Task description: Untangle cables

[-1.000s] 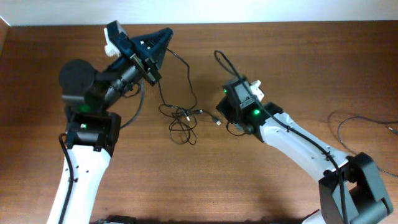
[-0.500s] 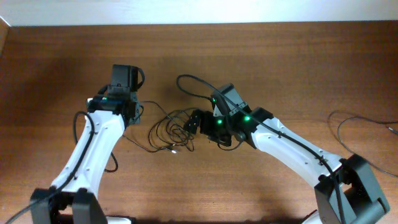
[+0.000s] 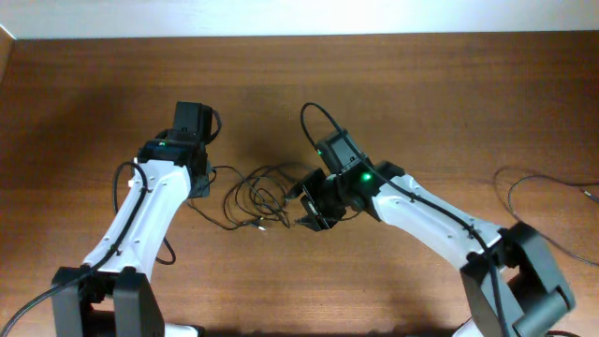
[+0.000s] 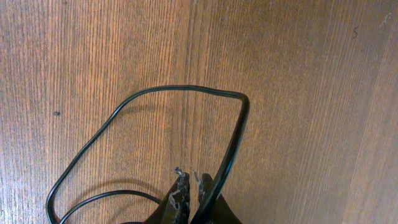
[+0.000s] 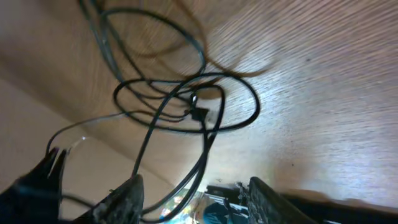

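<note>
The cables (image 3: 255, 195) lie as a loose black tangle on the wooden table (image 3: 421, 84) between my two arms. My left gripper (image 3: 199, 182) sits at the tangle's left end. In the left wrist view its fingertips (image 4: 188, 178) stand almost together, and one cable strand (image 4: 186, 90) runs out over the right finger and arches back in a loop. My right gripper (image 3: 309, 211) is at the tangle's right side, tilted. Its fingers (image 5: 194, 182) stand wide apart, with two strands passing between them and the knot of loops (image 5: 186, 106) just beyond.
Another thin dark cable (image 3: 543, 192) curls on the table at the far right, away from both arms. The right arm's own thicker cable (image 3: 314, 117) loops up behind its wrist. A pale strip (image 3: 299, 14) borders the table's far edge.
The left gripper came down from a raised position to hover over the table at the tangle's left. The right gripper moved left into the tangle and opened. The tangle has shifted and spread.
</note>
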### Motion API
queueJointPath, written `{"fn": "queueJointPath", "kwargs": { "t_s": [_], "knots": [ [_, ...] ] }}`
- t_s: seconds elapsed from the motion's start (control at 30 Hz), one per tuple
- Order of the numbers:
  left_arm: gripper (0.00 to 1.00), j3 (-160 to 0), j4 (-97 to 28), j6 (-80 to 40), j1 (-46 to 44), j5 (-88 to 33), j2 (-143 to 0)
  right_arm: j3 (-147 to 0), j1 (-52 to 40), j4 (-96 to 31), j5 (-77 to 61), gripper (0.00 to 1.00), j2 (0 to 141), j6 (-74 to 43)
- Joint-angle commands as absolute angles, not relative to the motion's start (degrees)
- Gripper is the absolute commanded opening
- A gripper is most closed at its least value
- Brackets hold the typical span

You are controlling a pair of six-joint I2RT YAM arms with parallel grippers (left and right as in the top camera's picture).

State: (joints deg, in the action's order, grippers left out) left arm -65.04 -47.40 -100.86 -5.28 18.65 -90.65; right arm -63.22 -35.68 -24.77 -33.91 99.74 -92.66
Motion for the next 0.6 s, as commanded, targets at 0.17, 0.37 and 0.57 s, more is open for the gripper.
{"fn": "queueJointPath", "kwargs": {
  "t_s": [0.17,0.37,0.57],
  "knots": [
    [0.1,-64.88,-48.97,-100.12,-5.13,17.8,-91.07,-63.2,-37.82,-20.73,-38.72,0.04,105.6,-92.71],
    [0.04,-64.88,-51.51,-94.15,-4.75,27.53,-91.07,-63.2,-33.43,-36.64,-24.58,0.04,105.58,-62.89],
    [0.05,-64.88,-47.86,-80.25,11.05,41.21,-91.07,-63.2,-19.75,-57.87,9.3,0.04,105.58,-54.63]
  ]
}}
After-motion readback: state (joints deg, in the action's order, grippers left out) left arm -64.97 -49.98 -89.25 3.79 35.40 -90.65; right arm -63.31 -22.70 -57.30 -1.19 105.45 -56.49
